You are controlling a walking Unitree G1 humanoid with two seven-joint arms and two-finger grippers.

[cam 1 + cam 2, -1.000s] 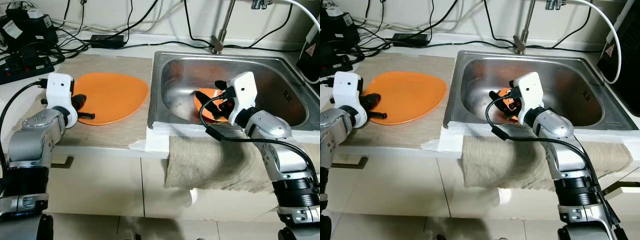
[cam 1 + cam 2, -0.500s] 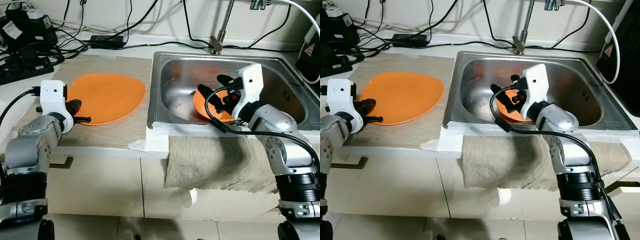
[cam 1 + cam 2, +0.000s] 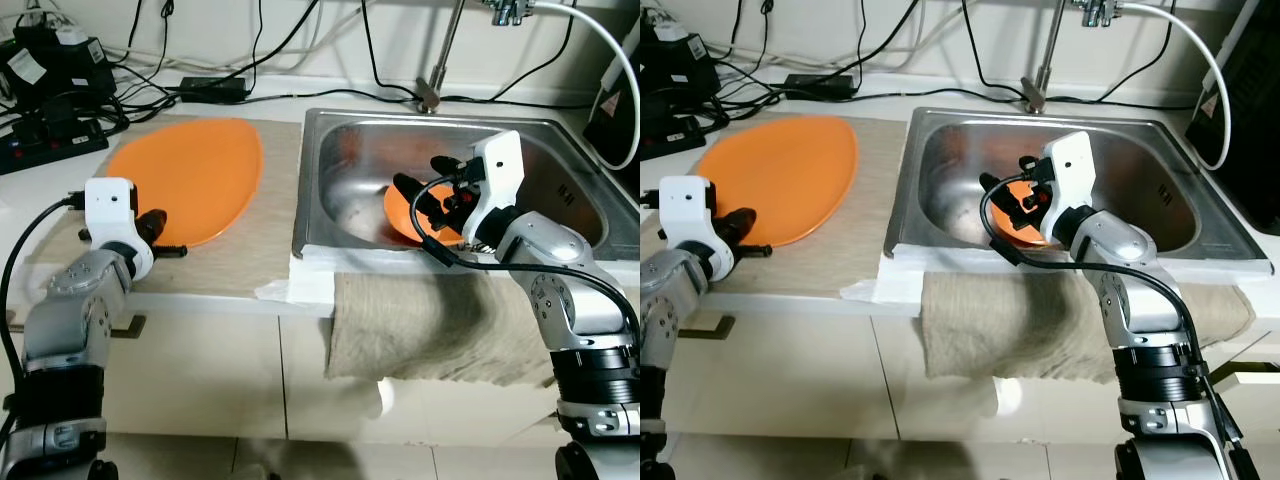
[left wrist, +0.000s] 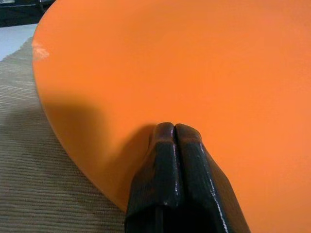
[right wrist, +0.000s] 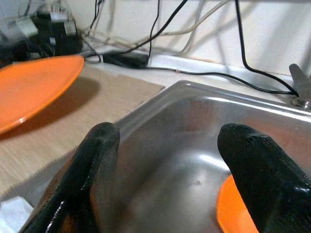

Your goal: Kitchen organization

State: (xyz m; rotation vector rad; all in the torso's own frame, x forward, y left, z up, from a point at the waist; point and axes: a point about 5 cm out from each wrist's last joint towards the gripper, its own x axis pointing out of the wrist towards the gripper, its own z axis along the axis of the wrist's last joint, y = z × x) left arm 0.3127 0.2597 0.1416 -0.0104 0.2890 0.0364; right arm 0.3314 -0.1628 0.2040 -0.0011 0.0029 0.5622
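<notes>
A: Head views first: what is the setting?
B: A pale counter with a woven mat point(image 3: 250, 255), a steel sink point(image 3: 340, 150) with a tap point(image 3: 432, 90) behind it, cables and a power strip point(image 3: 50, 150) along the wall, and a grey cloth point(image 3: 430, 325) hanging over the counter's front edge.

A: And the arms?
B: The left gripper point(image 3: 165, 232) presses against the near rim of the large orange plate point(image 3: 185, 175), which is tilted up off the mat. The right gripper point(image 3: 425, 195) hangs over the sink above a smaller orange dish point(image 3: 1025, 228).

A: What does the left wrist view add?
B: Its fingers point(image 4: 165, 145) pressed together on the plate's edge.

A: The right wrist?
B: Fingers point(image 5: 97, 145) spread wide, empty.

A: Changed since a second ago?
B: The plate lay flat then; now its far side is raised and the left arm has drawn back.
</notes>
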